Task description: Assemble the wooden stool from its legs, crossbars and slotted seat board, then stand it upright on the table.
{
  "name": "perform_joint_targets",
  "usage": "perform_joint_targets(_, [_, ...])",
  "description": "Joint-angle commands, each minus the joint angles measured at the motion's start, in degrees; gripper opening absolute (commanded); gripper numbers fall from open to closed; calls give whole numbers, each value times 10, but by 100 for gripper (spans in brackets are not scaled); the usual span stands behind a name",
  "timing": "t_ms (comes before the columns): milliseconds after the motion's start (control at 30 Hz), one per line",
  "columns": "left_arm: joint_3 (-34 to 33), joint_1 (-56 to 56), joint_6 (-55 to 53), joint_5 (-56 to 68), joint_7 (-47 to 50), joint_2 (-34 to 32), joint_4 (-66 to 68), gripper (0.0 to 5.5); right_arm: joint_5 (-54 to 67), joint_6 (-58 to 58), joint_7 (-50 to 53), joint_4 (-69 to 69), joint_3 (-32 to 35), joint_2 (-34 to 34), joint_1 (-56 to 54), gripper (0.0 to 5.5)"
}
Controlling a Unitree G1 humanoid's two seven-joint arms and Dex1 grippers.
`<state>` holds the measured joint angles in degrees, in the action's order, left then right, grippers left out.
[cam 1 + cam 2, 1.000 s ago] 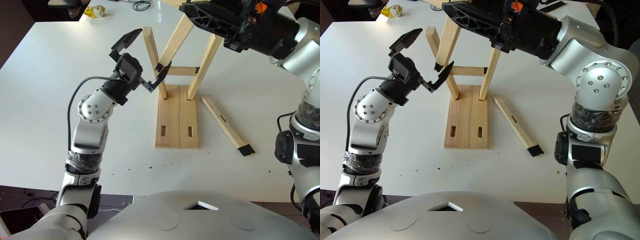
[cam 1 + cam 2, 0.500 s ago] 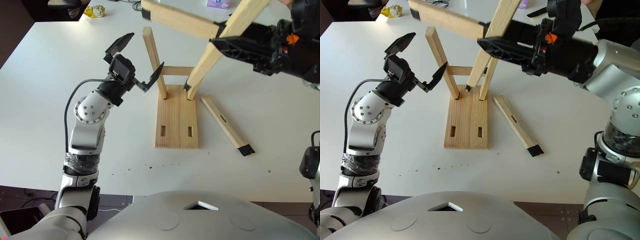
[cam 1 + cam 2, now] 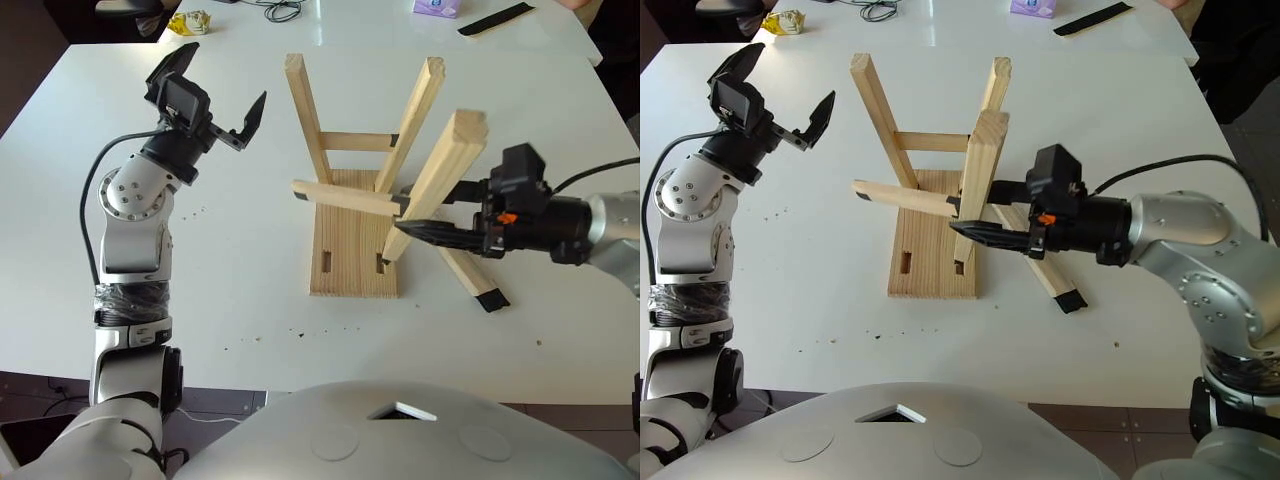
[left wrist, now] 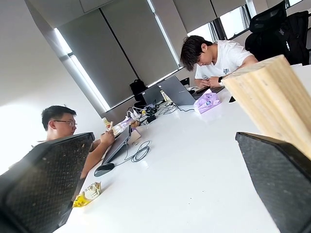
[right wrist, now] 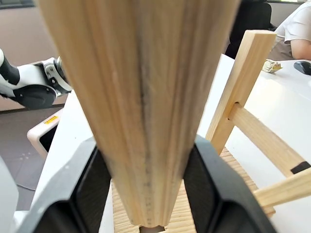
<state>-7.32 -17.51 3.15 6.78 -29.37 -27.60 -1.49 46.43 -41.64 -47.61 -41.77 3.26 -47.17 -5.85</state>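
— Two legs (image 3: pixel 308 125) are standing in the far slots of the seat board (image 3: pixel 352 280), with a crossbar (image 3: pixel 358 142) joining them. The board is lying flat mid-table (image 3: pixel 250 240).
— Right arm?
— It's sitting low, stretched in from the right edge with the forearm near level. The right gripper (image 3: pixel 408 215) is clenching a third leg (image 3: pixel 445 160), tilted, its lower end at the board's near right slot. Seated or not, can't tell. A second crossbar (image 3: pixel 345 198) is sticking out of that leg toward the left edge.
— Wrist views adding anything?
— Right wrist view is giving the clamp close up, black pads (image 5: pixel 90 191) pressing the leg's sides. Left wrist view is showing its fingers (image 4: pixel 43 179) spread wide, released, and a yellow wrapper (image 4: pixel 87 193) lying by the far left corner.
— Left arm?
— Elbow is bending and the left gripper (image 3: pixel 228 72) is hanging raised over the table's left side, well apart from the stool parts.
— Writing?
— Orange mark (image 3: pixel 510 217) on the right gripper's body, too small to read.
— Rest?
— A loose leg (image 3: pixel 475 282), black-tipped, is lying flat just beside the board's right edge.
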Motion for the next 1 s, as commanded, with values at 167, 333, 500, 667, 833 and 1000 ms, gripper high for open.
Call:
perform_joint_targets(167, [4, -27, 1, 6, -25, -22, 20, 540, -86, 119, -40, 30, -37, 26, 58, 204])
perform_joint_targets(333, [6, -30, 3, 6, -35, -26, 23, 540, -50, 113, -35, 37, -26, 57, 47, 204])
perform_joint_targets(500, [8, -48, 2, 9, -49, -31, 33, 540, -78, 140, -57, 45, -44, 57, 75, 204])
perform_joint_targets(667, [15, -73, 5, 13, -66, -33, 53, 540, -120, 179, -79, 66, -55, 52, 98, 204])
perform_joint_targets(833, [17, -75, 9, 13, -72, -30, 54, 540, -155, 218, -101, 90, -65, 48, 106, 204])
perform_joint_targets(1000, [15, -66, 8, 12, -69, -28, 48, 540, -162, 234, -107, 101, -68, 51, 98, 204])
